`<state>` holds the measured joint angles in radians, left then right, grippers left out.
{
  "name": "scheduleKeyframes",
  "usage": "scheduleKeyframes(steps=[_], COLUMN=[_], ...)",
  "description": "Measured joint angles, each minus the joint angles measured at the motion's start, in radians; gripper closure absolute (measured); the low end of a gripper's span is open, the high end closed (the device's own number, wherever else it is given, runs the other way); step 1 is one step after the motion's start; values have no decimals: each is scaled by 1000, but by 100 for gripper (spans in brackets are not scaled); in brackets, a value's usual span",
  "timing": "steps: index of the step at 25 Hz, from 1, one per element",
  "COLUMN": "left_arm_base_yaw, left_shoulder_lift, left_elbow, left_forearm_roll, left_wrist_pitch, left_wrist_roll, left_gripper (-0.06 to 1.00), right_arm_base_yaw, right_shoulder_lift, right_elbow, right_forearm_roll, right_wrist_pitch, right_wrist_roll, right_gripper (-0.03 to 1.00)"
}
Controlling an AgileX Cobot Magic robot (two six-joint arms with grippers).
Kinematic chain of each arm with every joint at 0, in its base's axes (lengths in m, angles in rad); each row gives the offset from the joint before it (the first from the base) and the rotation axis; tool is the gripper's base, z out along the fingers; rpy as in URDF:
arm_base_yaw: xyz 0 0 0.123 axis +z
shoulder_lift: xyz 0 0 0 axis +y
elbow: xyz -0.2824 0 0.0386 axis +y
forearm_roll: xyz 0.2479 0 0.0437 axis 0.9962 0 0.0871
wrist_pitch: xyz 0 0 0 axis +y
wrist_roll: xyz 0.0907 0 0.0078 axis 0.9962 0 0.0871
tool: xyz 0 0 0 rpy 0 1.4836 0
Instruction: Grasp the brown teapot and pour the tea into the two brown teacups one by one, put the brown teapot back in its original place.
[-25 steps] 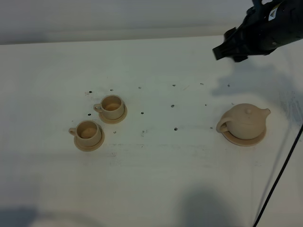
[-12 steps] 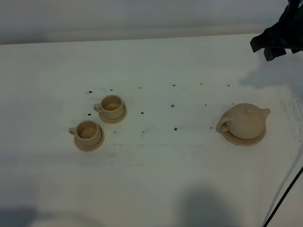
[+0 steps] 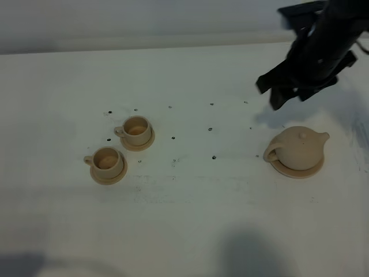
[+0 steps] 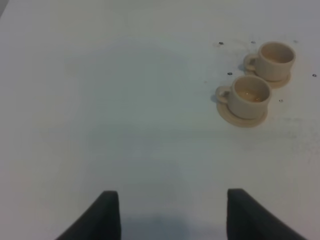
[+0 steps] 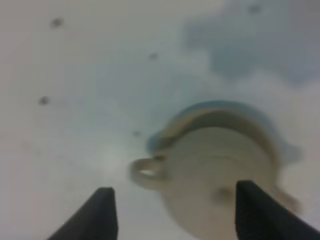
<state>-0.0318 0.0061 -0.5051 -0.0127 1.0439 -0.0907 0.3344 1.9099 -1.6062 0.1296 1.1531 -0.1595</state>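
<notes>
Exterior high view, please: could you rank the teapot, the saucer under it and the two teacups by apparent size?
1. Brown teapot.
2. Its saucer, about as wide, mostly covered.
3. The far teacup and near teacup: they look alike, no ranking.

The right wrist view is smeared throughout. The brown teapot (image 5: 220,175) is a soft tan mass, its lid knob a faint smudge, and part of its body is cut off by the picture's edge. The wide saucer (image 5: 220,119) beneath the teapot shows only as a crescent, the rest hidden under the pot. Both the right gripper (image 5: 175,190) and the left gripper (image 4: 172,194) show only two dark, parted fingers, cut off at the frame's edge. What the two brown teacups (image 3: 136,130), far from the teapot, hold is too small to tell.
</notes>
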Motion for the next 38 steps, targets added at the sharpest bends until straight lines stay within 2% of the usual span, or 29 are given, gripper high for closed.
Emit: scheduleKeyframes(steps=[4, 7, 15, 21, 38], left_arm_base_yaw=[0, 0, 0, 0, 0], left_shoulder_lift=[0, 0, 0, 0, 0], left_elbow=[0, 0, 0, 0, 0], left_forearm_roll=[0, 0, 0, 0, 0], left_wrist_pitch=[0, 0, 0, 0, 0], left_wrist_roll=[0, 0, 0, 0, 0], left_gripper=[47, 47, 47, 47, 47], right_arm_base_yaw=[85, 118, 120, 120, 120], right_shoulder_lift=[47, 85, 160, 188, 232], right_elbow=[0, 0, 0, 0, 12], right_forearm_roll=[-26, -48, -78, -68, -86], right_wrist_pitch=[0, -5, -50, -49, 12], right_wrist_roll=[-14, -12, -7, -6, 38], right_gripper=[43, 43, 43, 43, 43])
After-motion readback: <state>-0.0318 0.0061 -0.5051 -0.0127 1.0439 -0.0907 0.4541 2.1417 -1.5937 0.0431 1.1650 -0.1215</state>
